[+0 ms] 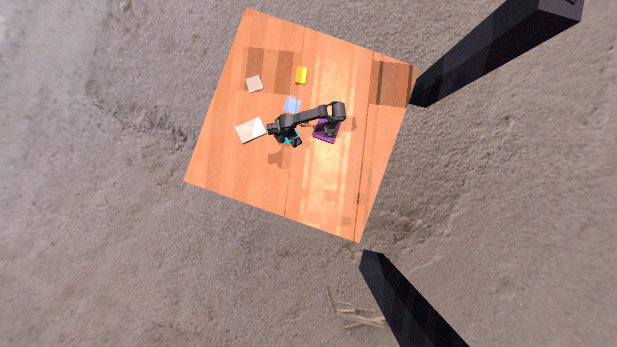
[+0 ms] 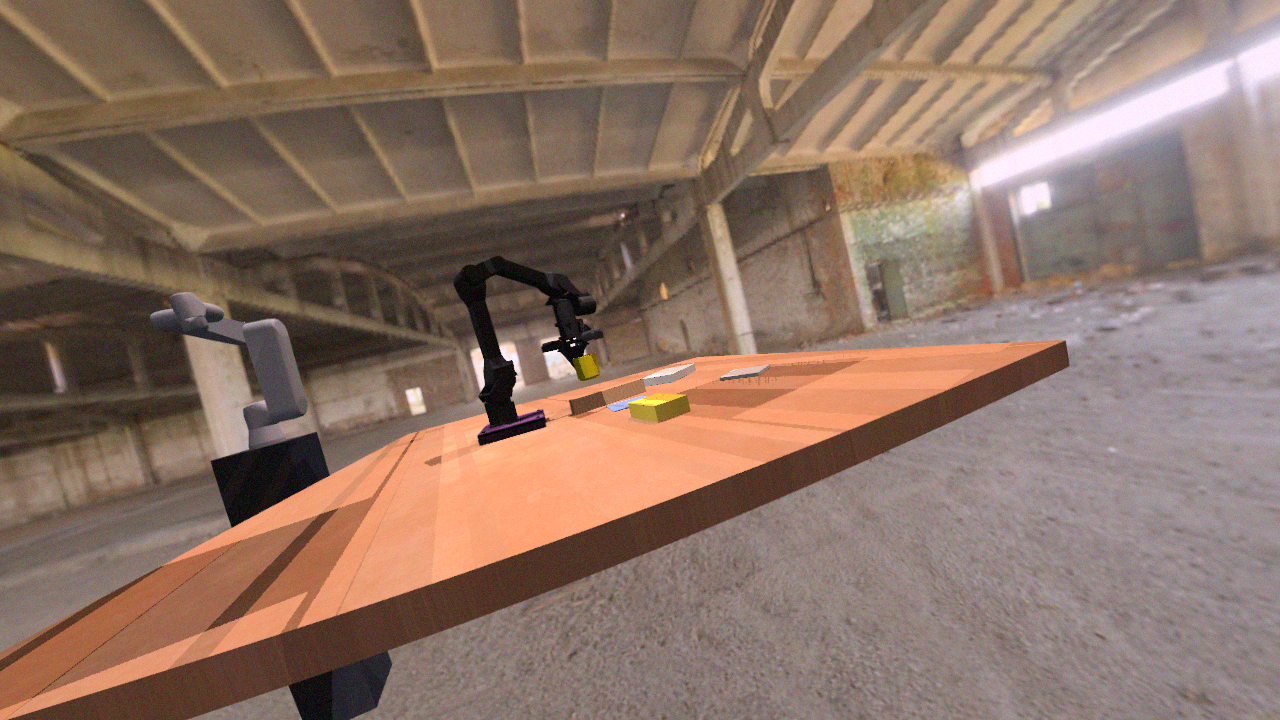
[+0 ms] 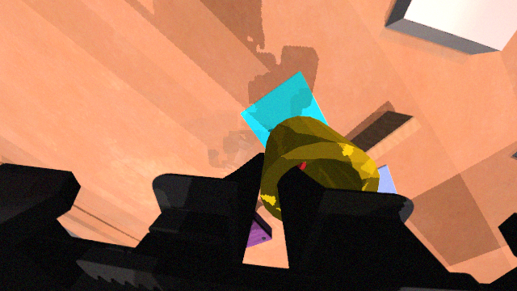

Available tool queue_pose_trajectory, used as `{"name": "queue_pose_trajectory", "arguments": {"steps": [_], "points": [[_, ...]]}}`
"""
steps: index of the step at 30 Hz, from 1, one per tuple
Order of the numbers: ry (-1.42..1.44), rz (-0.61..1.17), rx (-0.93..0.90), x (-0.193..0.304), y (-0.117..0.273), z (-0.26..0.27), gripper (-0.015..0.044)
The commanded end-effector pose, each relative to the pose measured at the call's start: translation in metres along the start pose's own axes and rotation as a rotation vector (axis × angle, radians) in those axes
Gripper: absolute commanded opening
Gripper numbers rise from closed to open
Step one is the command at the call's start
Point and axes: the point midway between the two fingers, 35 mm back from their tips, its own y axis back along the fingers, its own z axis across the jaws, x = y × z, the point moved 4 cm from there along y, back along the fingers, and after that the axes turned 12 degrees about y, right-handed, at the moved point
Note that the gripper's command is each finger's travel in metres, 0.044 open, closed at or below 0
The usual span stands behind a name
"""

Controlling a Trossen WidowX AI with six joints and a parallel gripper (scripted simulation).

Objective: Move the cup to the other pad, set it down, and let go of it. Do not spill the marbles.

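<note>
My gripper [image 2: 574, 354] [image 3: 270, 158] is shut on the wall of the yellow cup [image 2: 586, 367] [image 3: 296, 131], one finger inside it. The cup hangs above the table, slightly tilted in the exterior view. A red marble [image 3: 303, 166] shows inside; any others are hidden. The cyan pad [image 1: 291, 139] [image 3: 283, 101] lies below, partly covered by the arm in the top view and by the cup in the wrist view. The light blue pad [image 1: 292, 104] [image 2: 624, 404] [image 3: 387, 180] lies on the other side of the low wall, with nothing on it in the top view.
A low brown wall [image 2: 608, 395] [image 3: 381, 131] stands between the pads. A white box [image 1: 250, 130] [image 2: 669, 375] [image 3: 456, 24], a thin white tile [image 1: 254, 83] [image 2: 745, 372] and a yellow block [image 1: 301, 75] [image 2: 659, 407] are on the table. The arm's base is purple.
</note>
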Motion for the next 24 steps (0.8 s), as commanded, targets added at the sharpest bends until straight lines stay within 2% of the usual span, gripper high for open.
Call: {"name": "queue_pose_trajectory", "arguments": {"steps": [1,24], "points": [[-0.004,0.002,-0.007,-0.003,-0.002,0.003,0.0000],[-0.004,0.002,-0.007,-0.004,-0.030,0.003,0.0000]]}}
